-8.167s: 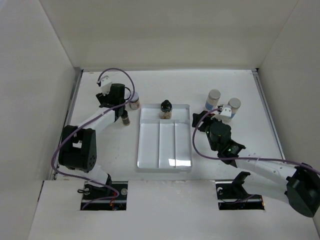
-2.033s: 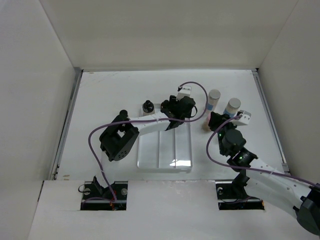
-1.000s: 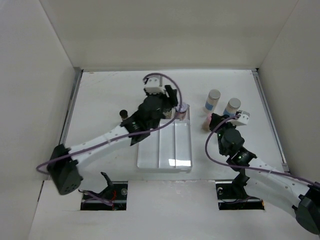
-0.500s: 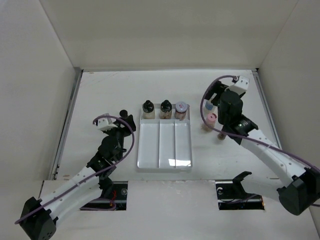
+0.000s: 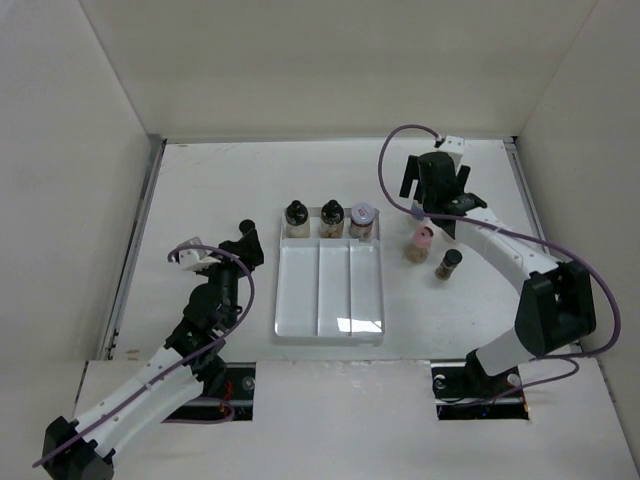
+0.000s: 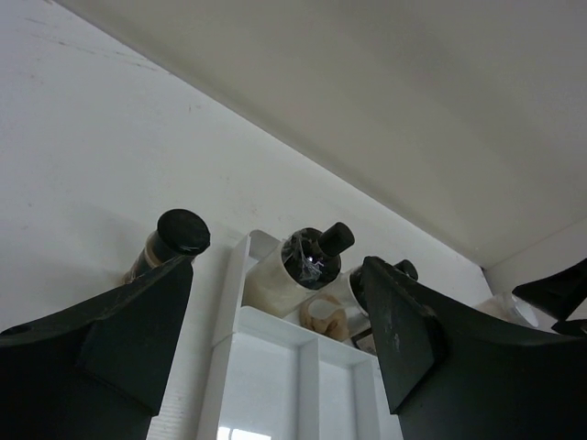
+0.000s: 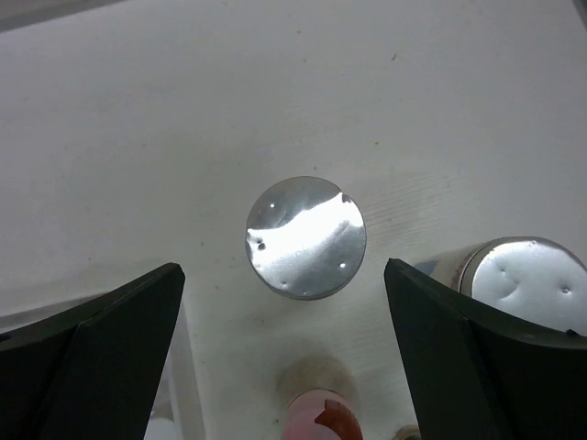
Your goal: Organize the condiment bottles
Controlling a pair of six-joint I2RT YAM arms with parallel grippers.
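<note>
Sorting approx. half done: three condiment bottles (image 5: 331, 218) stand in a row at the far end of the white tray (image 5: 330, 300), all in one compartment, two black-capped and one pale-lidded. Apparently still to go: a black-capped bottle (image 5: 246, 232) on the tabletop (image 5: 220, 180) just left of the tray, a pink-lidded jar (image 5: 422, 240) and small dark bottle (image 5: 449, 264) to its right, plus two grey-lidded bottles (image 7: 305, 236) further back. Over one grey lid the right pincer (image 7: 282, 268) hangs spread, empty. The left pincer (image 6: 275, 266) is likewise spread, holding nothing.
</note>
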